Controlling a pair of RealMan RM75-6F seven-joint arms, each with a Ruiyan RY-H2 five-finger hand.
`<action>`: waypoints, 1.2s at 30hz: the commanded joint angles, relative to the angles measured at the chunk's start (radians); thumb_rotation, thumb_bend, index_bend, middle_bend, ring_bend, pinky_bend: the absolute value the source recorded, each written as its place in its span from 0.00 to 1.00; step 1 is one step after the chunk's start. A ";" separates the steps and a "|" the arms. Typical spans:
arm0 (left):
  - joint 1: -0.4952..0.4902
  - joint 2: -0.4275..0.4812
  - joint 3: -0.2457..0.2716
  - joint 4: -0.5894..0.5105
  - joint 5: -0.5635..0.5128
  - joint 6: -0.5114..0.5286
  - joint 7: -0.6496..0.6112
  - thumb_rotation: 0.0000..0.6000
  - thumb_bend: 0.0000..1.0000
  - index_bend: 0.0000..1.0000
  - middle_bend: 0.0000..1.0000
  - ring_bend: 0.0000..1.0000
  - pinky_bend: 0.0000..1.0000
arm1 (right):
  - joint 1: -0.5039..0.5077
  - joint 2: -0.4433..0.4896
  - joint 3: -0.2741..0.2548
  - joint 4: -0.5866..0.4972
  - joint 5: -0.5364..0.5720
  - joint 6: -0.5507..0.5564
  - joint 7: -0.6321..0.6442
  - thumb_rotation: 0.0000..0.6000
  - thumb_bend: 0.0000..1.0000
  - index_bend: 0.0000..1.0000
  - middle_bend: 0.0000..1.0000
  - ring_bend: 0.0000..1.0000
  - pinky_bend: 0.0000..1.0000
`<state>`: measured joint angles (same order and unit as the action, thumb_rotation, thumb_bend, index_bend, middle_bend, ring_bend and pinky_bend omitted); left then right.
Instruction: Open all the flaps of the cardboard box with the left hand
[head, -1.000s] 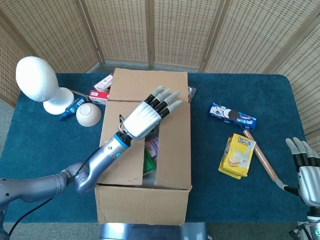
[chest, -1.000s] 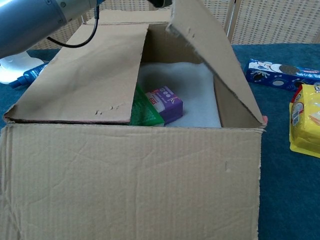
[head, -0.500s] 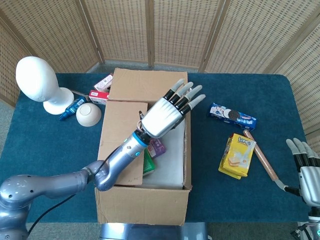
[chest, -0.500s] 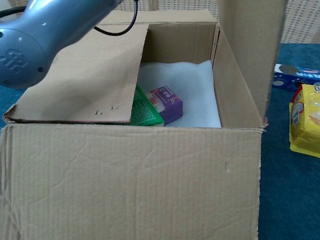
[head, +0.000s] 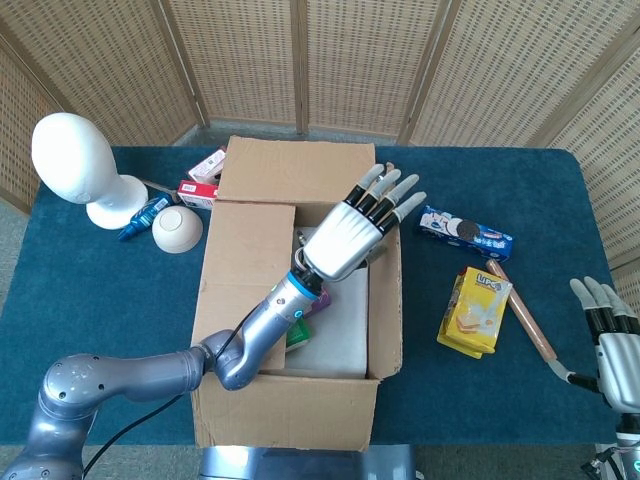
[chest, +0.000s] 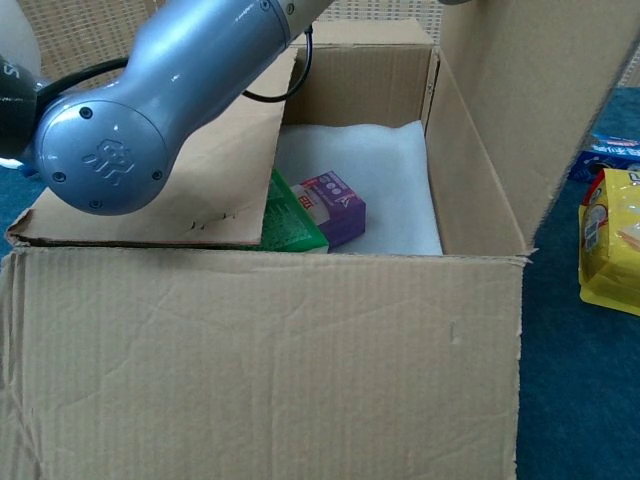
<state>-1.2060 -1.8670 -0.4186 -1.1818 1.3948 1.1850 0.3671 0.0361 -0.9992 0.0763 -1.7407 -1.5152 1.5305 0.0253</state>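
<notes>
A: Where is the cardboard box (head: 300, 410) relative to the left hand (head: 352, 232)?

B: The box sits at the near middle of the blue table (head: 90, 290). The left hand reaches over its open top with fingers (head: 392, 196) stretched out and slightly spread, holding nothing. The flat of the hand lies against the right flap (head: 386, 300), which stands up and leans outward. Whether the palm truly presses it, I cannot tell.

A: And the right hand (head: 610, 335)?

B: Raised at the table's right edge, fingers extended and apart, nothing in it, well away from the box.

A: How does the box look?

B: Plain brown corrugated card. The left flap (head: 245, 280) lies folded over the opening, the far flap (head: 298, 170) folded outward and flat. The chest view shows a white liner (chest: 370, 180) inside, with a green packet (chest: 290, 220) and a purple carton (chest: 335, 205) touching each other.

A: Any writing?

B: The carton has print, too small to read. Right of the box lie a blue biscuit pack (head: 465, 232) and a yellow bag (head: 477, 310) lettered in red, which I cannot make out.
</notes>
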 joint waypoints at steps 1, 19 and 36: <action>0.002 0.000 -0.003 -0.005 -0.021 -0.011 0.009 1.00 0.16 0.00 0.00 0.00 0.05 | 0.000 0.000 -0.001 0.000 -0.001 -0.001 0.001 1.00 0.00 0.00 0.00 0.00 0.14; -0.089 -0.050 -0.086 0.018 -0.031 0.024 0.004 1.00 0.16 0.00 0.00 0.00 0.06 | 0.003 -0.002 0.002 0.000 0.008 -0.005 -0.003 1.00 0.00 0.00 0.00 0.00 0.14; -0.080 -0.060 -0.042 0.023 -0.059 0.004 0.009 1.00 0.16 0.00 0.00 0.00 0.12 | 0.001 0.001 0.002 0.000 0.007 -0.001 0.005 1.00 0.00 0.00 0.00 0.00 0.14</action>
<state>-1.2864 -1.9276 -0.4611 -1.1589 1.3362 1.1893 0.3763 0.0369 -0.9981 0.0782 -1.7409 -1.5087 1.5293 0.0298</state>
